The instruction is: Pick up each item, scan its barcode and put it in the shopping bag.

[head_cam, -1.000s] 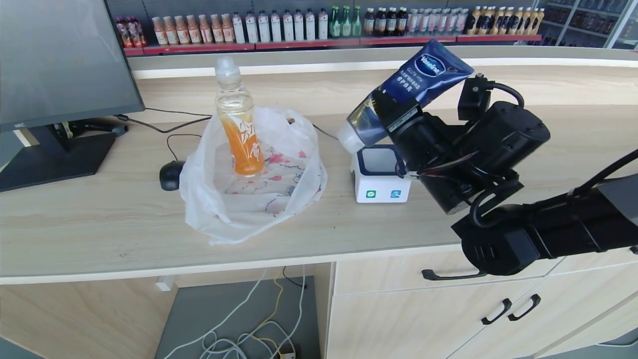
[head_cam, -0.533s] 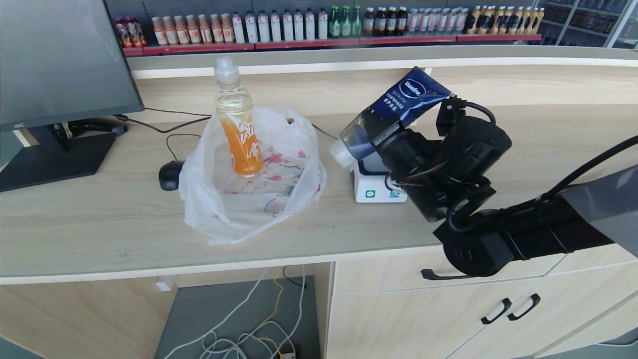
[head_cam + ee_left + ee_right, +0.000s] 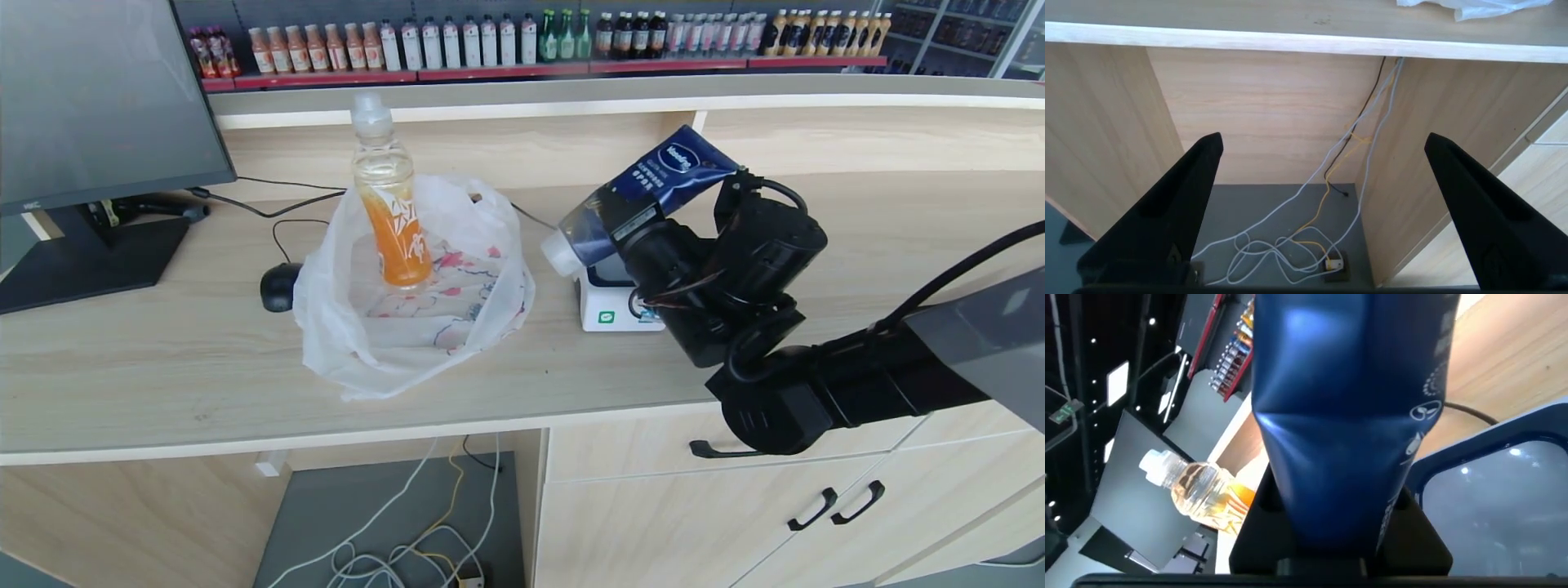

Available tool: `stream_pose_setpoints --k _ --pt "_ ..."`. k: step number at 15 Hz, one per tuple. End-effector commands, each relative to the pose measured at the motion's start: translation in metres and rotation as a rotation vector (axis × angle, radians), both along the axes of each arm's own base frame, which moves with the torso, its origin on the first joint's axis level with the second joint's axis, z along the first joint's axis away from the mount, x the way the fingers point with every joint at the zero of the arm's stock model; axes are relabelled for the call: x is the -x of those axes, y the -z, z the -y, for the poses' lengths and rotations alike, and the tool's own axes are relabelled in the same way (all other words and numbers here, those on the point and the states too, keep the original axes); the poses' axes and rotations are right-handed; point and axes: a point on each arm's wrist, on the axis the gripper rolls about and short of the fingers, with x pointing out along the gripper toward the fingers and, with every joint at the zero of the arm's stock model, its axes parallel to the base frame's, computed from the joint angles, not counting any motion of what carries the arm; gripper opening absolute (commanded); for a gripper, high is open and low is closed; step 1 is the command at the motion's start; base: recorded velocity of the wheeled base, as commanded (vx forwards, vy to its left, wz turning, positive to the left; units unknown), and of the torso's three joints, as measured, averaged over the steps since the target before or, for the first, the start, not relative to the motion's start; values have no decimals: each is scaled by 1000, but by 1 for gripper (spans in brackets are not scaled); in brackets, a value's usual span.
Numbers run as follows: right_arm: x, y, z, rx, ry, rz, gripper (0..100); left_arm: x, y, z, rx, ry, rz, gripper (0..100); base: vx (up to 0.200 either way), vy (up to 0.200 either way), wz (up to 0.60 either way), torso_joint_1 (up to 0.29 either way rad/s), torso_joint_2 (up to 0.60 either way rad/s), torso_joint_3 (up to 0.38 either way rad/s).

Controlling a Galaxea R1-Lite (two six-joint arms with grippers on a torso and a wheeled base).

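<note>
Head view: right claw (image 3: 642, 231) clamped on the blue tube (image 3: 657, 181), cap toward 8 o'clock, over the scanner (image 3: 611, 309), at 3 o'clock of the shopping bag (image 3: 478, 306). Left wrist view: left claw (image 3: 1323, 143) spread wide, empty, below the bench (image 3: 1249, 18) edge.

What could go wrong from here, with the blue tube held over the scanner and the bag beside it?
The right gripper holds the blue tube tilted, cap end low over the scanner; it might bump the scanner. The bottle stands upright in the shopping bag, so dropping the tube in could topple it. The bag's soft rim may snag the tube.
</note>
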Motion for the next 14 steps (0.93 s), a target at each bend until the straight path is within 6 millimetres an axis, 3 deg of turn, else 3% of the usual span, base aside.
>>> stream_pose_setpoints --k 1,8,14 --pt "0 -2 1 -8 1 3 0 0 0 0 0 0 0 100 0 0 0 0 0 0" --pt "-5 -4 16 -53 37 -12 0 0 0 0 0 0 0 100 0 0 0 0 0 0" --pt "-5 -2 16 -53 42 -15 0 0 0 0 0 0 0 100 0 0 0 0 0 0"
